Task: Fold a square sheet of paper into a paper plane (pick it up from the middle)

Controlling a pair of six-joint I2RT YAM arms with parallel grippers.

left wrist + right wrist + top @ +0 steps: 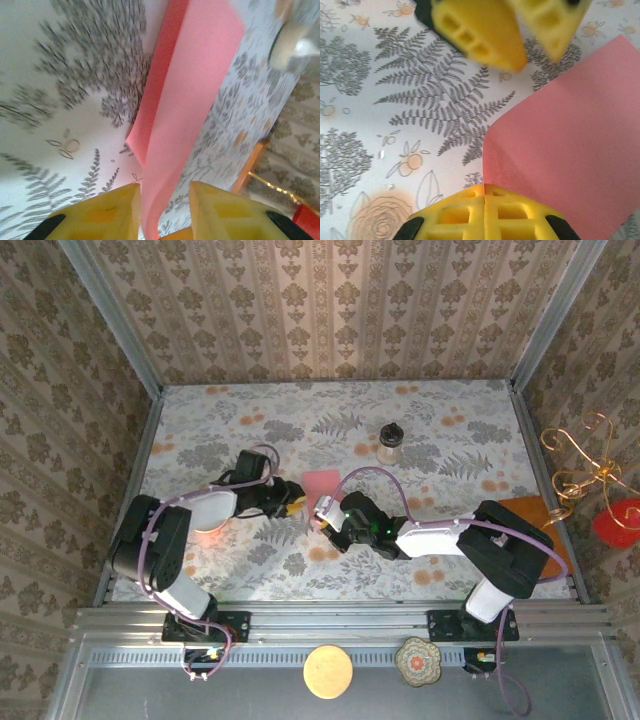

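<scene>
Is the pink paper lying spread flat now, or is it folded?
Folded, at least partly: in the left wrist view the pink paper is bent along a long crease, a darker flap beside the lighter face.

Left arm (165, 540) and right arm (432, 536): black joints, white shells, purple cables (372, 470) looping along. Right gripper (484, 192) has chunky yellow waffle-grid fingers (455, 217) with black bases.
</scene>
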